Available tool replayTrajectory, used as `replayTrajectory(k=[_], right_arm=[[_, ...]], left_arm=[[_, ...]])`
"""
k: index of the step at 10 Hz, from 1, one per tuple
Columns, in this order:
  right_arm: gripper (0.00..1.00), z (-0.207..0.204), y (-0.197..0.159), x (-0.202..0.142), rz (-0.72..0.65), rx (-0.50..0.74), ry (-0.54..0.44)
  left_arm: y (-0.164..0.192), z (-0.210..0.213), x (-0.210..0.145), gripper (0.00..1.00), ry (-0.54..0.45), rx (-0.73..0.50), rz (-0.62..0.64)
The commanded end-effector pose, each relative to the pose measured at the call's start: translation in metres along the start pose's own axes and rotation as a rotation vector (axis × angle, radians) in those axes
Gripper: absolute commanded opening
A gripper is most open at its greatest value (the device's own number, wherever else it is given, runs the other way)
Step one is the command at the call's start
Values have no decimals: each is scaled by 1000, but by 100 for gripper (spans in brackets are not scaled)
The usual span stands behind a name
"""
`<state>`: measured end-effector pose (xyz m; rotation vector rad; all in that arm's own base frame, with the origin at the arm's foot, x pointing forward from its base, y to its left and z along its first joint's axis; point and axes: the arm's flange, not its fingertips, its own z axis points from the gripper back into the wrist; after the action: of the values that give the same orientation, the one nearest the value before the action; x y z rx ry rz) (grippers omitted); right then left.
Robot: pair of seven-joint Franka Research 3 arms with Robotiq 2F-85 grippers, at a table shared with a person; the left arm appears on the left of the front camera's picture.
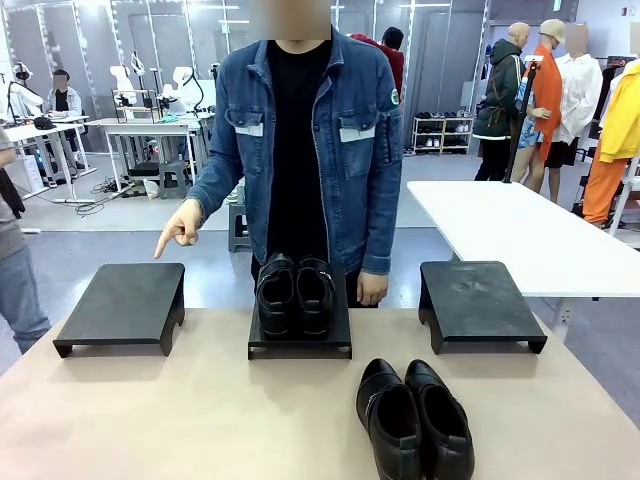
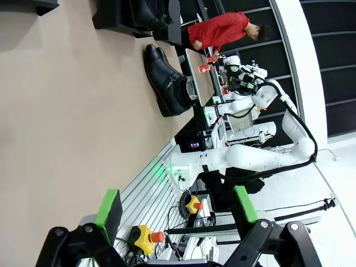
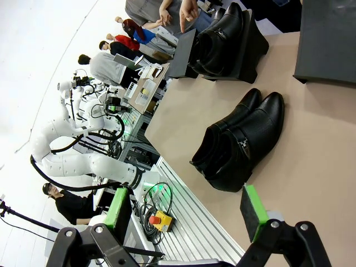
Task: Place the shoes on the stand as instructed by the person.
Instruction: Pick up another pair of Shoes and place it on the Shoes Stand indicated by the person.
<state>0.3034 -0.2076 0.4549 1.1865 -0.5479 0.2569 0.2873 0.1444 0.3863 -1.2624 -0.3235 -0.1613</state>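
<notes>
A pair of black leather shoes (image 1: 415,420) lies on the tan table near the front edge, right of centre; the pair also shows in the left wrist view (image 2: 167,80) and the right wrist view (image 3: 242,142). A second pair (image 1: 295,293) stands on the middle black stand (image 1: 300,342). The person (image 1: 300,130) in a denim jacket points a hand (image 1: 178,230) down at the bare left stand (image 1: 120,305). My left gripper (image 2: 177,222) is open, off the table's edge. My right gripper (image 3: 186,222) is open too, nothing between its fingers.
A third black stand (image 1: 480,300) sits bare at the right. A white table (image 1: 520,230) stands behind it. My right arm (image 2: 250,156) shows beyond the table edge in the left wrist view. People stand far back in the room.
</notes>
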Motion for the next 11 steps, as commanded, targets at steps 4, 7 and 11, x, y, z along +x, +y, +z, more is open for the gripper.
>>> replayTrajectory(k=[4,7,11], right_arm=[[100,1,2,0,13,7,-6],[100,1,2,0,13,7,-6],[100,1,2,0,13,7,-6]], left_arm=[[-115,-88,57,100,213,177,-13],[-217,-205,71,100,232,373,-24],[-283,-359,70,100,237,711,-30]])
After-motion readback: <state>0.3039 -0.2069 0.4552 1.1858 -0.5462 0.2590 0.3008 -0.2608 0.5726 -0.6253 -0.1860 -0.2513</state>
